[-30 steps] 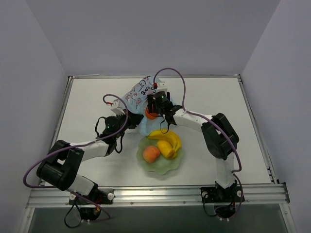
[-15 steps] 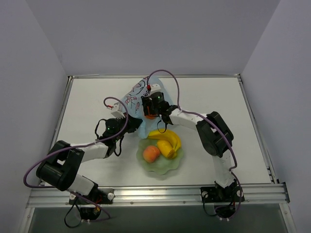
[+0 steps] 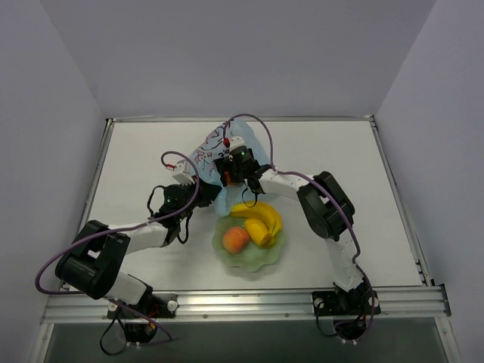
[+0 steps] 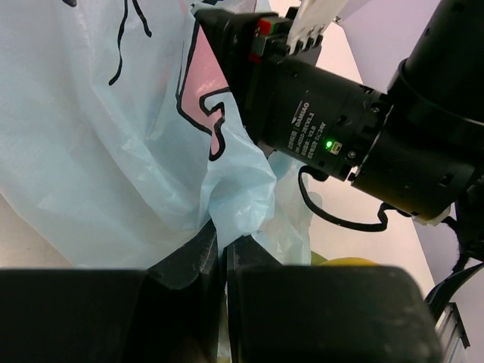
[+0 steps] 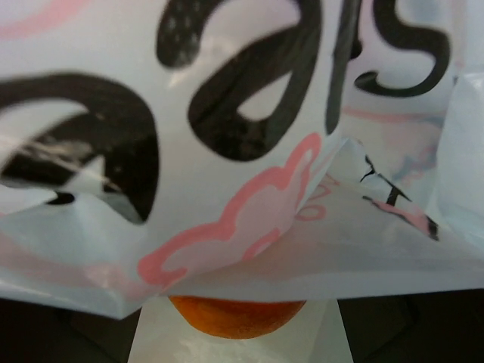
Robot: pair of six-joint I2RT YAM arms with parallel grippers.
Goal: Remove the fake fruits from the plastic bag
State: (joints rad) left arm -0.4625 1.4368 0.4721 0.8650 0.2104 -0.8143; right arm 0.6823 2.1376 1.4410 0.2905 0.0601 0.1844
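Observation:
The light-blue plastic bag (image 3: 208, 153) with pink-and-black print lies at the table's middle back. My left gripper (image 4: 222, 243) is shut on a fold of the bag's edge (image 4: 234, 189). My right gripper (image 3: 229, 171) has pushed in under the bag's flap (image 5: 227, 151). Its dark fingers (image 5: 76, 336) stand wide apart, and an orange (image 5: 238, 318) lies between them without touching either. The fingertips are hidden by the plastic. The orange shows as a small patch in the top view (image 3: 226, 180). A banana (image 3: 262, 215), a mango (image 3: 258, 231) and a peach (image 3: 236, 240) lie in the bowl.
The pale green scalloped bowl (image 3: 266, 259) sits just in front of the bag, between the two arms. The right arm's wrist camera housing (image 4: 318, 121) hangs close over the bag beside my left gripper. Metal rails edge the table.
My right gripper has moved left and deeper under the bag flap, covering most of the orange. My left gripper keeps its hold on the bag and has barely moved.

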